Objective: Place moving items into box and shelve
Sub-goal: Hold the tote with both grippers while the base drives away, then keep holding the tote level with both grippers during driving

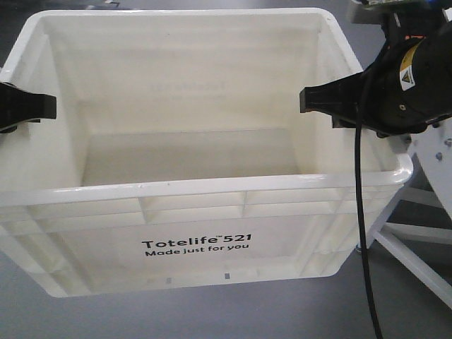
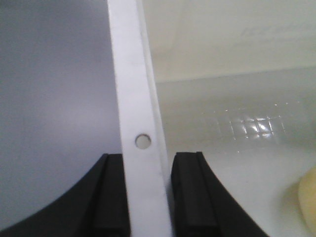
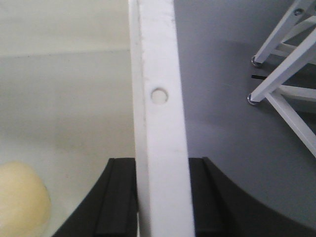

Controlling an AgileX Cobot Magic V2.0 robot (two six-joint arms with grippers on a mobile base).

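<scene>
The box (image 1: pixel 198 185) fills the front view, and its near wall hides most of its floor. One pale yellow moving item (image 3: pixel 22 200) shows inside the box, low against the floor. It is cut off by the frame edge in the right wrist view and is only a sliver (image 2: pixel 307 202) in the left wrist view. I can count no more than that one.

There are two grippers. The left gripper (image 2: pixel 147 160) is narrowed onto the box's left wall, one finger inside and one outside. The right gripper (image 3: pixel 162 165) clamps the right wall of the box the same way. Both are seen only in part.

Outside the box's right wall stand white frame legs (image 3: pixel 284 61) on a grey surface (image 3: pixel 222 108). One black cable (image 1: pixel 364 212) hangs there.
</scene>
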